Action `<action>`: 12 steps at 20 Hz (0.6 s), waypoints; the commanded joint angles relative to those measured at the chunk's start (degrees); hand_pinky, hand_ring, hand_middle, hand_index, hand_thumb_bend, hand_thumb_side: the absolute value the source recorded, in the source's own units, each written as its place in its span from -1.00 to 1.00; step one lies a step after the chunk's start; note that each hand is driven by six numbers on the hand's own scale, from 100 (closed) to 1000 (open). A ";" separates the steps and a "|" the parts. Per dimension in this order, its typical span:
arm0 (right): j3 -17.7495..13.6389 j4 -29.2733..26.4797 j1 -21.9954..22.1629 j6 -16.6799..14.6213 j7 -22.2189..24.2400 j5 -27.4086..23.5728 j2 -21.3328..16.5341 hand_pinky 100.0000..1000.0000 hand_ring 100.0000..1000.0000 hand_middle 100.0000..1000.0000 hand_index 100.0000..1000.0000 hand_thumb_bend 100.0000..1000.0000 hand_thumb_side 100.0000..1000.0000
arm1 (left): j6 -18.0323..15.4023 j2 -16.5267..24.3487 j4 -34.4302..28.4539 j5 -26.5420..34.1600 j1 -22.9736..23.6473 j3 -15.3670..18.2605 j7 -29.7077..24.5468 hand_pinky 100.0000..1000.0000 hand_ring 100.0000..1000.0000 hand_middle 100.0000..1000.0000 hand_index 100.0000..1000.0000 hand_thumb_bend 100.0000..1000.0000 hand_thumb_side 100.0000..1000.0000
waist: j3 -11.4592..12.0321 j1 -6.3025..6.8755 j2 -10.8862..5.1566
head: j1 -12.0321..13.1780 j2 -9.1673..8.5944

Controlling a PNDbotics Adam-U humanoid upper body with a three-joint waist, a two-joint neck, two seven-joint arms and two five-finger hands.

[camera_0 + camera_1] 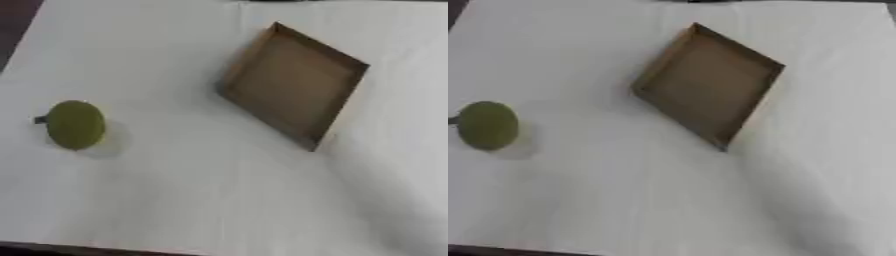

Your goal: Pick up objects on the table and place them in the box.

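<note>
A plain white table covering (201, 200), a plain brown shallow cardboard box (293, 82) and an olive-green round object (75, 124) with a small dark stub are shown.

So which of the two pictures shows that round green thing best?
The left eye view: the green round object sits whole, well inside the frame, its small dark stub showing. In the right eye view it lies near the left edge, the stub cut off.

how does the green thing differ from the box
The green thing is round and olive green; the box is square, brown and larger. The green thing looks solid, with a small dark stub on its left side; the box is an open, shallow tray with nothing in it. Both rest on the white table, apart from each other.
</note>
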 commanded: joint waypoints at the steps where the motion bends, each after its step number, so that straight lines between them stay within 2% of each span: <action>1: 0.00 -0.94 -0.68 0.02 0.35 0.11 -1.87 0.65 0.34 0.13 0.30 -1.00 -0.05 | 0.39 5.14 0.09 0.28 -1.15 -2.17 -3.92 0.77 0.73 0.62 0.81 -1.00 -0.58 | -0.10 0.29 -1.48 | 0.41 0.20; 8: 0.29 -0.94 -0.94 0.05 0.85 -0.06 -2.23 0.65 0.34 0.13 0.30 -1.00 -0.05 | 1.92 8.35 0.07 5.81 -5.61 -7.15 -13.73 0.81 0.77 0.67 0.85 -1.00 -0.26 | -0.59 0.25 -1.75 | 1.21 0.43; 12: 0.49 -0.94 -0.85 0.17 1.13 -0.20 -2.27 0.65 0.35 0.13 0.30 -1.00 -0.05 | 4.53 9.08 -0.34 8.84 -9.44 -9.69 -18.98 0.84 0.80 0.70 0.87 -1.00 -0.22 | -0.67 0.29 -2.05 | 1.46 0.60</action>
